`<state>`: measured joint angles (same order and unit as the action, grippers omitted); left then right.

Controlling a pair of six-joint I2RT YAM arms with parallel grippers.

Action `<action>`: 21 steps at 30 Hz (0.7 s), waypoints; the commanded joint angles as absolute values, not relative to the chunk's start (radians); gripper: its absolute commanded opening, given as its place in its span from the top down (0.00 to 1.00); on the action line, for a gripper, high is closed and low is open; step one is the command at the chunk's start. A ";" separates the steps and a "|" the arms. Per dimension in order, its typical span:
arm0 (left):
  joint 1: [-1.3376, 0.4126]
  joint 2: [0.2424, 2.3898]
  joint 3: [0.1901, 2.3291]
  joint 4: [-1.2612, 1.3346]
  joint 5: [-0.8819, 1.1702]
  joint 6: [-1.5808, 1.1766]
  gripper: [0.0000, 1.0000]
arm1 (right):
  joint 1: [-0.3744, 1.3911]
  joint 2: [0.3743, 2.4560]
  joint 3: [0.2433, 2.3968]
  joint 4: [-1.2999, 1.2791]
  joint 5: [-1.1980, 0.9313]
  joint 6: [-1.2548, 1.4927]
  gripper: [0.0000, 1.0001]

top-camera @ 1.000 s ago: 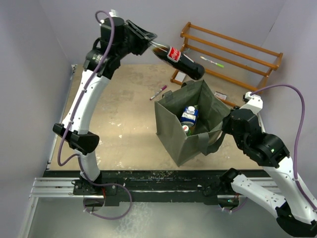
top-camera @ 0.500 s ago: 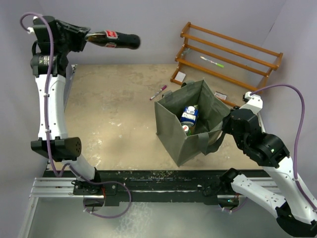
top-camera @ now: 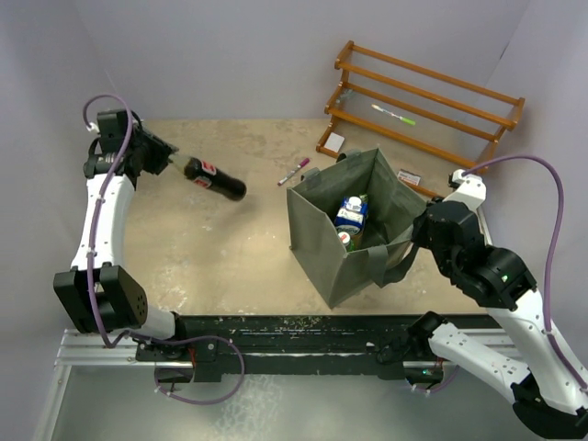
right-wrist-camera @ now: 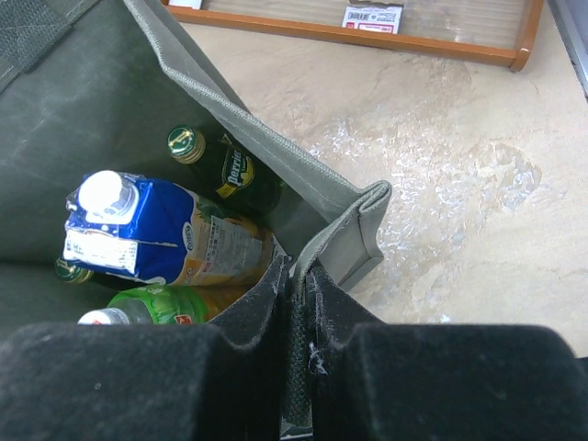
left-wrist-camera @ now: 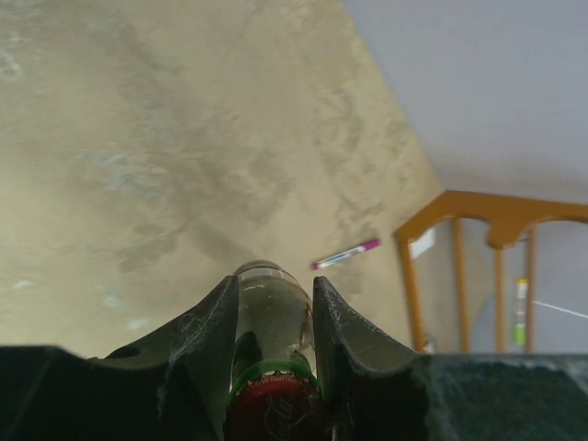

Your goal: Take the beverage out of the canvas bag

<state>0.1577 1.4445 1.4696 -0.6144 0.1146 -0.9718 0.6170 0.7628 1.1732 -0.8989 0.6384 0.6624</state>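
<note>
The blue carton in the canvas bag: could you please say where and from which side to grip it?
Probably the blue carton by its top end near the white cap, from above through the canvas bag mouth: it leans cap-up, fabric walls and bottles crowding its sides.

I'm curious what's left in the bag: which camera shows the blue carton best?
The right wrist view: the blue carton is close and large there, lying among bottles inside the canvas bag. The top view shows it small; the left wrist view misses it.
</note>
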 commanded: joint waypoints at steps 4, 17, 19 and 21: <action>0.196 1.352 1.416 -0.224 0.140 -0.827 1.00 | 0.616 0.773 1.198 -0.844 0.708 0.642 0.87; 0.145 1.363 1.364 -0.036 0.261 -0.236 1.00 | 0.616 0.788 1.216 -0.875 0.681 0.671 0.86; 0.107 1.367 1.367 -0.059 0.251 -0.151 1.00 | 0.616 0.795 1.229 -0.883 0.677 0.654 0.85; 0.058 1.370 1.371 -0.091 0.225 -0.062 1.00 | 0.615 0.794 1.241 -0.890 0.681 0.649 0.85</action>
